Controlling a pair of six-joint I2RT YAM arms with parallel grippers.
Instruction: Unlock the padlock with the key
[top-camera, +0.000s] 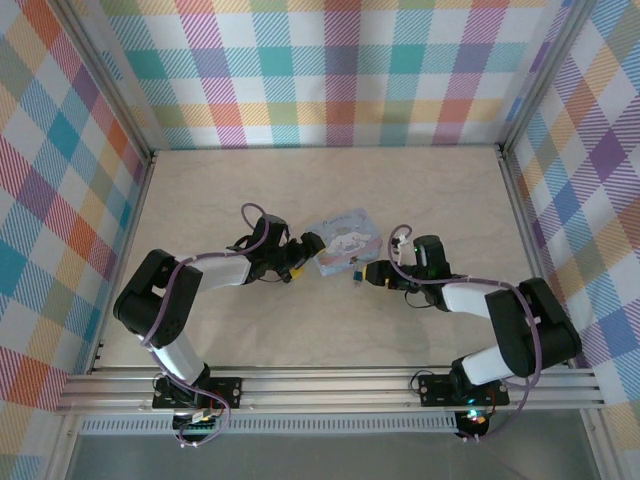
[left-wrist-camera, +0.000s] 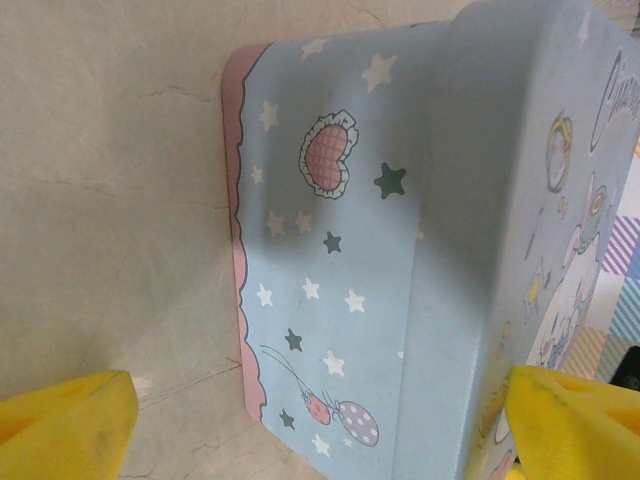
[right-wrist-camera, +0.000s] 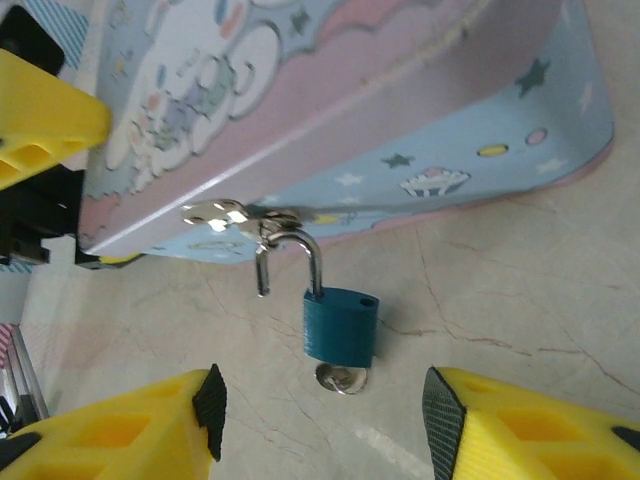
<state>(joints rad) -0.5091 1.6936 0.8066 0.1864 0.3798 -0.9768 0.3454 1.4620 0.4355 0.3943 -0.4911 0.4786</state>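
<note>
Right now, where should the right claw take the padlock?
By the blue body of the padlock, across its narrow sides, approaching from the key end. The body sits centred ahead of the open right claw; the shackle hooks the hasp of the tin.

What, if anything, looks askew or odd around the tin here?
Only the padlock: its shackle is sprung open, with one leg free of the body. It is hooked through the hasp of the tin, and the key is in its base. Nothing looks damaged or spilled.

Blue padlock (right-wrist-camera: 341, 326) hangs, shackle open, silvery key (right-wrist-camera: 342, 379) inserted underneath.
</note>
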